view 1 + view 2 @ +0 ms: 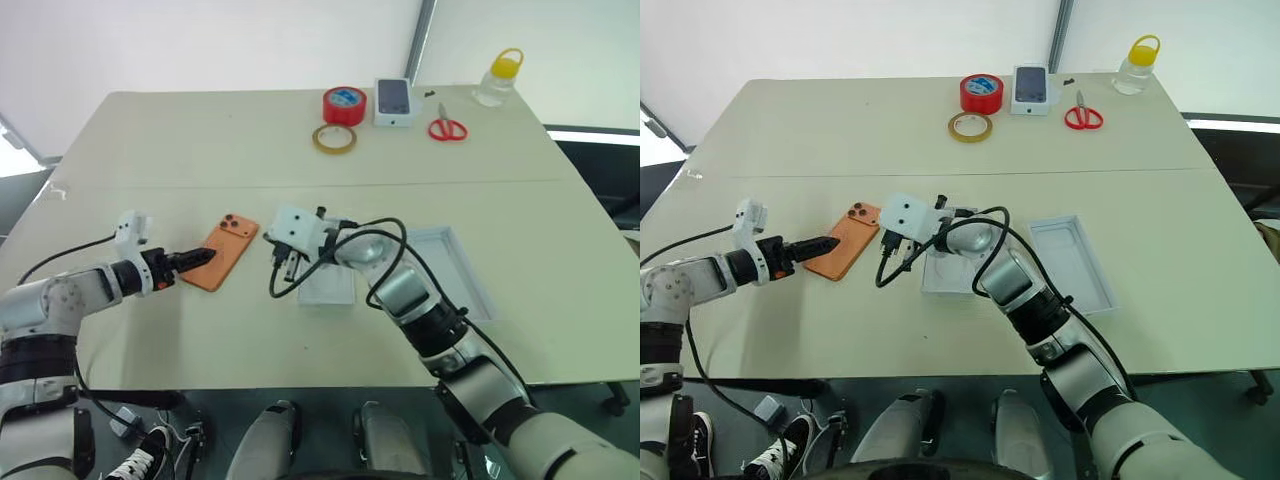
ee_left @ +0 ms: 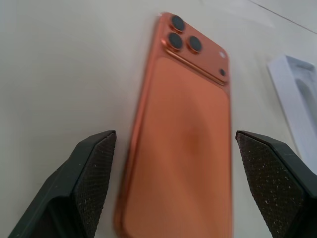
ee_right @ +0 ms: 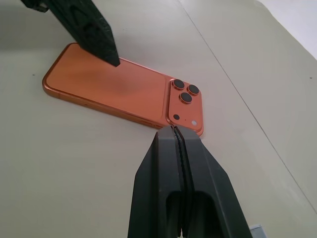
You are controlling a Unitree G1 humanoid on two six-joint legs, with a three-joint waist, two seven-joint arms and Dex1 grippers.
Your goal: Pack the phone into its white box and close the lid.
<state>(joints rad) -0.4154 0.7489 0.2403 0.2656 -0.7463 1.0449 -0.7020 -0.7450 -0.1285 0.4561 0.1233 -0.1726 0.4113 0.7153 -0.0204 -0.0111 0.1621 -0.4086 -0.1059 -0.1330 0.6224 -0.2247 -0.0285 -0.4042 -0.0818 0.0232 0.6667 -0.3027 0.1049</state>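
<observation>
The orange phone (image 1: pixel 226 251) lies flat on the table, back up, its lenses at the far end. My left gripper (image 1: pixel 200 258) is open, and its fingers (image 2: pixel 94 178) stand on either side of the phone's near end. My right gripper (image 3: pixel 173 130) is shut and empty, hovering just right of the phone's lens corner (image 3: pixel 184 96). One part of the white box, an open tray (image 1: pixel 452 264), lies to the right. A second flat white part (image 1: pixel 330 288) lies partly under my right wrist.
At the table's far edge are a red tape roll (image 1: pixel 344 105), a tan tape ring (image 1: pixel 334 139), a small white box printed with a phone picture (image 1: pixel 394 101), red scissors (image 1: pixel 447 129) and a yellow-capped bottle (image 1: pixel 498 78). A black cable (image 1: pixel 300 285) loops beside my right wrist.
</observation>
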